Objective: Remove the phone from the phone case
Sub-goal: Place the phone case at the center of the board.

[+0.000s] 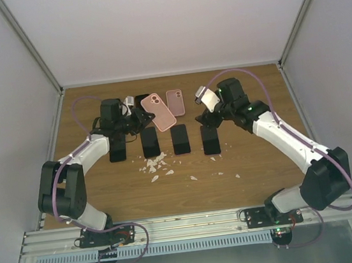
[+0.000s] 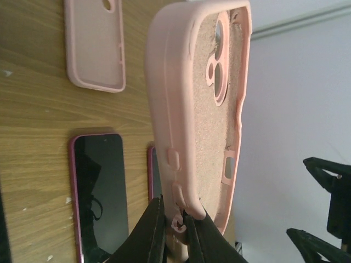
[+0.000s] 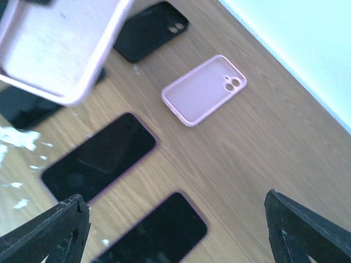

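Wooden tabletop [image 1: 262,153] fills the floor of a white-walled enclosure, with the two arm bases bolted along its near edge. Just beyond them a scatter of white scraps [image 1: 158,166] lies on the wood. Past the scraps, four phones [image 1: 180,138] lie flat in a row, dark screens up, each apart from its neighbour. The right gripper [image 1: 207,121] hangs above the rightmost phone [image 1: 210,141] with its fingers [image 3: 52,230] spread wide and nothing between them; it does not touch the phone. The left gripper [image 1: 137,118] reaches in over the left end of the row, its fingers [image 2: 156,230] pressed together on one side wall of a pink phone case [image 1: 159,111], near the button bumps. This case is lifted off the table and tilted, and its open face shows a bare inner lining and camera cutouts, with no phone in it. Farther back a second pink case [image 1: 175,102] lies flat and empty on the wood, hollow side up, and to its left sits a black case [image 3: 151,30] near the rear wall [image 1: 163,24].
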